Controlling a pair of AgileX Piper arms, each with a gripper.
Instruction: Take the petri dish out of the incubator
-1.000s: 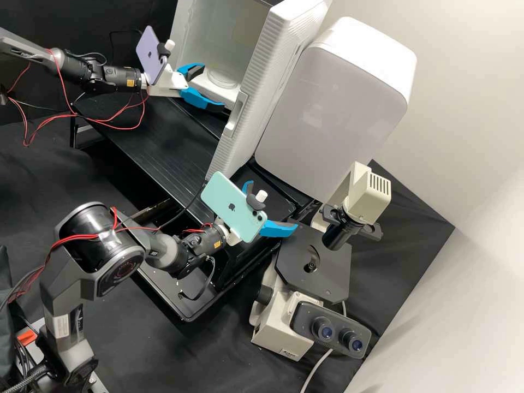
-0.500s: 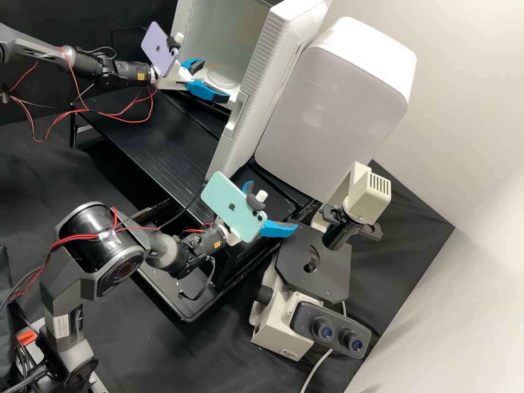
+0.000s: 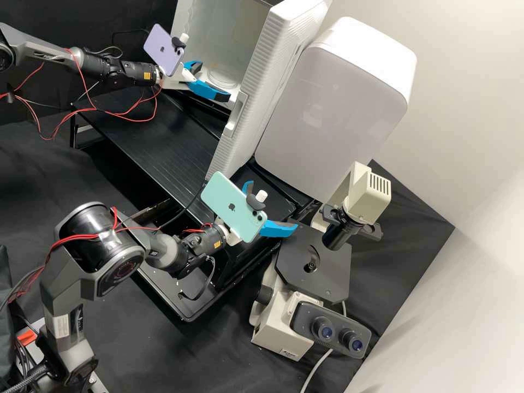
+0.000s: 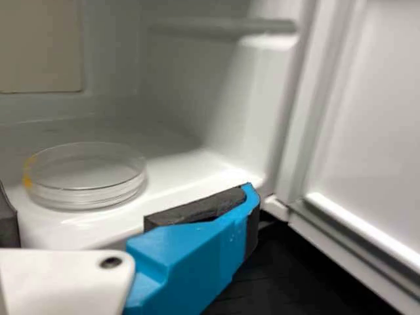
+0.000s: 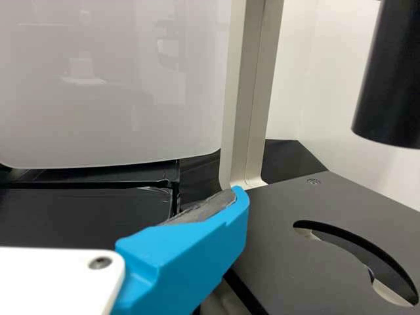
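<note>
**Dish on the incubator floor, left pincer at the doorway**

The incubator (image 3: 213, 33) stands at the far end of the bench (image 3: 158, 147) with its ribbed white door (image 3: 273, 71) swung wide. On the white floor inside lies the petri dish (image 4: 85, 172), clear, shallow and flat, close to the front lip, with a small orange mark (image 4: 27, 178) on its rim.

The left arm comes in from the far left, and its pincer (image 3: 212, 82) sits right at the incubator's opening, low over the sill. Its two blue fingers stand apart and hold nothing. From its wrist camera, one finger (image 4: 197, 252) with its dark pad lies just outside the lip, beside the foot of the door frame. The other shows as a dark sliver at the opposite edge. The dish sits just ahead of the fingers, and no finger touches it.

The right arm rises from the near left. Its pincer (image 3: 273, 214) hangs near the foot of the door, over the edge of the microscope (image 3: 305, 322) and close to its black stage (image 5: 315, 230). Its fingers are spread too, with nothing between them. A second white cabinet (image 3: 338, 98) stands just beside the open door, behind the microscope.
</note>
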